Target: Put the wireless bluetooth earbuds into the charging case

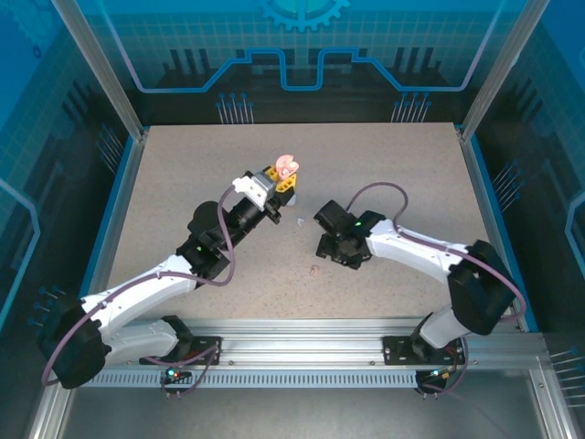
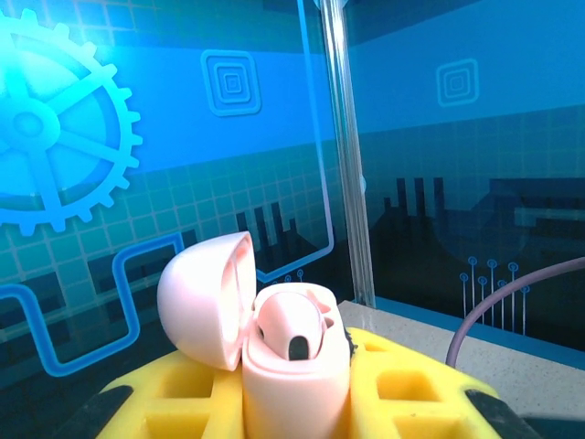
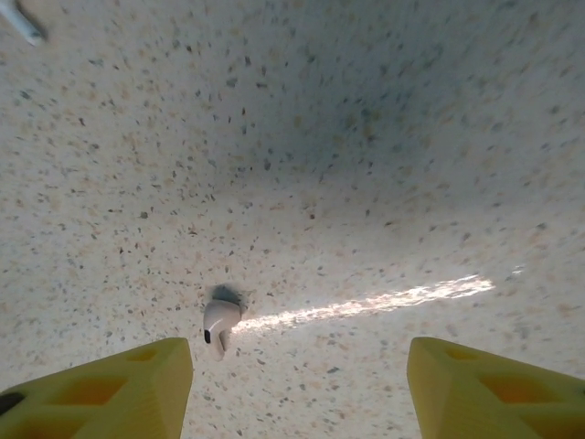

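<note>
My left gripper [image 1: 278, 183] is held up above the table, shut on a pale pink charging case [image 1: 287, 167]. In the left wrist view the case [image 2: 297, 384] stands upright between the yellow fingers [image 2: 416, 384], its lid [image 2: 203, 300] swung open to the left. One pink earbud [image 2: 291, 327] sits in a slot of it. My right gripper [image 1: 331, 249] hovers low over the table, open, with nothing between its yellow fingertips [image 3: 110, 389]. A pale pinkish earbud [image 3: 219, 325] lies on the table just ahead of its left fingertip; from above this earbud [image 1: 314, 270] is near the gripper.
A white earbud [image 1: 300, 220] lies on the speckled table [image 1: 183, 183] between the two grippers; its stem [image 3: 20, 23] reaches into the right wrist view's top left corner. Blue walls and metal posts ring the table.
</note>
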